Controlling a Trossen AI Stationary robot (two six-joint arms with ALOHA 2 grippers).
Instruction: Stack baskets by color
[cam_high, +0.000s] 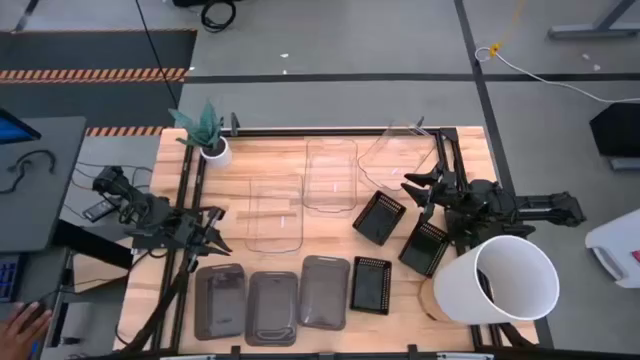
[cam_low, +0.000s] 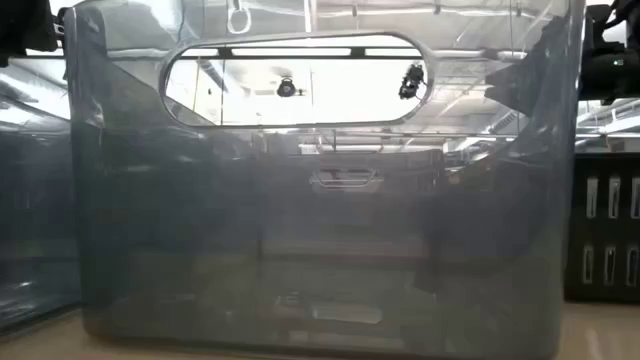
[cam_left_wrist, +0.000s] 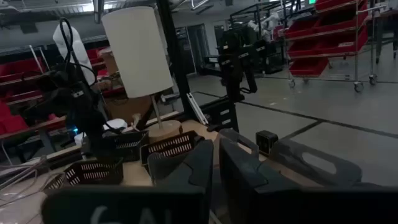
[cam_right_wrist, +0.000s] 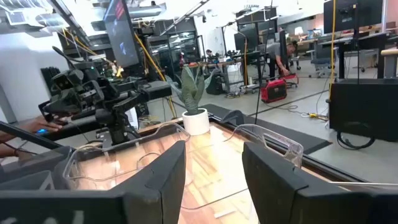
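Three smoky dark-grey plastic baskets sit in a row along the near edge of the wooden table, with one black perforated mesh basket just beside the row's right end. Two more black mesh baskets lie farther right, near the right gripper. Three clear plastic baskets spread across the table's middle and far side (the rightmost one is tilted). The left gripper, fingers drawn together on nothing, hangs just above the leftmost grey basket. The right gripper, fingers spread and empty, hovers between the tilted clear basket and the mesh baskets. A lamp with a large white cylindrical shade stands at the right; a small white plant pot occupies the far left corner.
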